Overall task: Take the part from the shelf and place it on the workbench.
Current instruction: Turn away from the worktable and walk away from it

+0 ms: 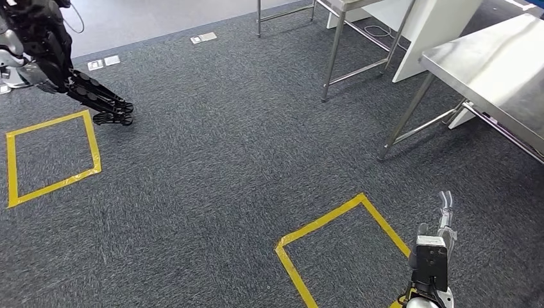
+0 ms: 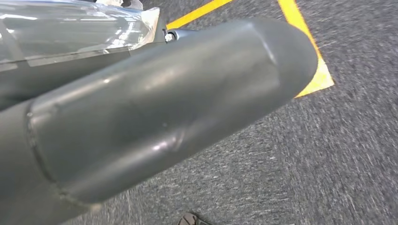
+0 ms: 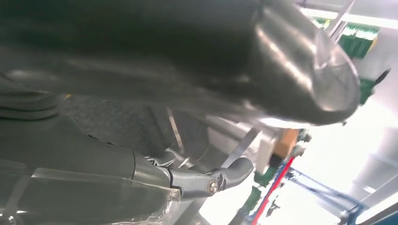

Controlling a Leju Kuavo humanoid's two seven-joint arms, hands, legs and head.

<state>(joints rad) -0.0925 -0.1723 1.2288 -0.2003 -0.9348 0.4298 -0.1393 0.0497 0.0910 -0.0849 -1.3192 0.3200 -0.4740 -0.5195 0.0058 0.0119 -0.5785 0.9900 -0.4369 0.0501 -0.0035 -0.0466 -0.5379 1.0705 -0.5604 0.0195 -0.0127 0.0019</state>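
Grey carpet floor, yellow tape squares. Steel worktop upper right. Right robot hand low, fingers extended, holding nothing. Left robot hand state unclear. Part location unclear.

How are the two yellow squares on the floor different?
The left yellow square lies near a black robot's legs and shows all its corners. The right yellow square lies by the steel workbench, and the picture's bottom edge cuts it off. Both are yellow tape outlines on grey carpet.
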